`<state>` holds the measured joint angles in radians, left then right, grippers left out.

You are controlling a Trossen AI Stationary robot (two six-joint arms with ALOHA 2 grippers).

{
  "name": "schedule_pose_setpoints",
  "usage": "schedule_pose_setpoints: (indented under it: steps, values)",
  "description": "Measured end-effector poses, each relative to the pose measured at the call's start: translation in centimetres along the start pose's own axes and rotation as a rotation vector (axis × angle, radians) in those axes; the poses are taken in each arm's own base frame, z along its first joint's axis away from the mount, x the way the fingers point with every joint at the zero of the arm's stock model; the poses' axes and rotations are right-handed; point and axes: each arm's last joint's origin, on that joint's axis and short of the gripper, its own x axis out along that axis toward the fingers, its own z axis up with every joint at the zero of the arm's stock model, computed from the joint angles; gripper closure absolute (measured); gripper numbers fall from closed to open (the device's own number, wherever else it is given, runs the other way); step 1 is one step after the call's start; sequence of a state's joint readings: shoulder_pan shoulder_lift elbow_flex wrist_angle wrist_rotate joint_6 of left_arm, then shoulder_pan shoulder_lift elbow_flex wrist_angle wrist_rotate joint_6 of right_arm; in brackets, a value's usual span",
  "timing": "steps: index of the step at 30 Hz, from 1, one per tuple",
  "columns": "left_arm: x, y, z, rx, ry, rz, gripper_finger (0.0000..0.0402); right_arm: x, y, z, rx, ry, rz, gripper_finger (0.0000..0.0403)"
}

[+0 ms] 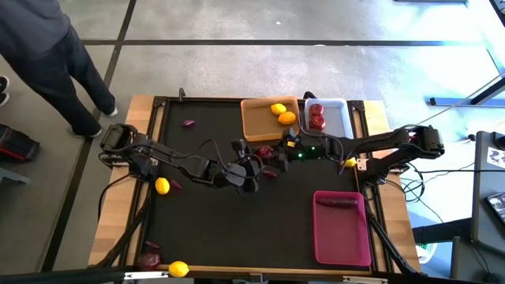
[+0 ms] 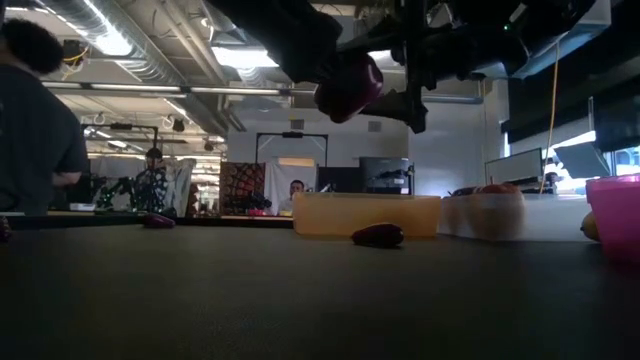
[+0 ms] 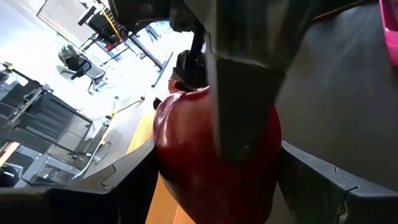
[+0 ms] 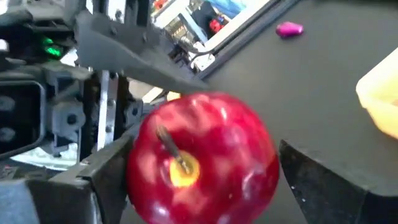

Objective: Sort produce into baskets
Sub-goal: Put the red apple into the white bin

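Note:
A red apple (image 3: 205, 143) hangs in the air above the table's middle (image 1: 271, 171), in front of the orange basket (image 1: 268, 118). My left gripper (image 3: 214, 186) reaches in from the table's left and is shut on it. My right gripper (image 4: 202, 180) comes from the table's right and stands open, a finger on either side of the same apple (image 4: 202, 165). The apple's stem end faces the right wrist. One right finger (image 3: 249, 93) crosses in front of the apple in the left wrist view. The low view shows the apple (image 2: 348, 85) high above the table. My left gripper pinches the apple's two opposite sides (image 3: 163, 155) between its two fingers. The fingers come nearly level from the table's left. The apple is lifted clear of the table. I cannot tell whether my right gripper's fingers touch the apple.
A purple piece (image 2: 378, 235) lies on the table below the grippers. The orange basket holds two citrus (image 1: 282, 113), the white basket (image 1: 335, 118) red apples, the pink basket (image 1: 341, 229) a purple piece. Lemons (image 1: 162, 185) and other pieces lie at the left. A person (image 1: 47, 55) stands far left.

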<state>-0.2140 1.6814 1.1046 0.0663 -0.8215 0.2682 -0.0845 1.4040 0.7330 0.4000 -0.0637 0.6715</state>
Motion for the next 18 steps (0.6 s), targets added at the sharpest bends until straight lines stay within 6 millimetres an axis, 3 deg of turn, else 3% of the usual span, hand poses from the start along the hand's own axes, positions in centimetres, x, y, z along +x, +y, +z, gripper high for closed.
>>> schedule_pose_setpoints:
  steps: [5,10,13,18]
  values:
    - [0.0,0.0,-0.1,0.033,0.005,0.001,0.0114,0.1,-0.1,-0.1,-0.018,0.012,0.002,0.0116]
    - [0.0,0.0,-0.1,0.016,0.008,0.004,0.0084,0.1,-0.1,-0.2,-0.022,0.019,0.005,0.0191]
    - [-0.1,-0.1,0.0,-0.016,0.005,-0.003,0.0059,0.1,-0.1,-0.2,-0.032,0.019,0.004,0.0196]
    - [-2.5,0.0,0.4,-0.019,0.017,-0.018,0.0039,-1.2,0.5,0.6,-0.079,-0.008,-0.004,0.0180]
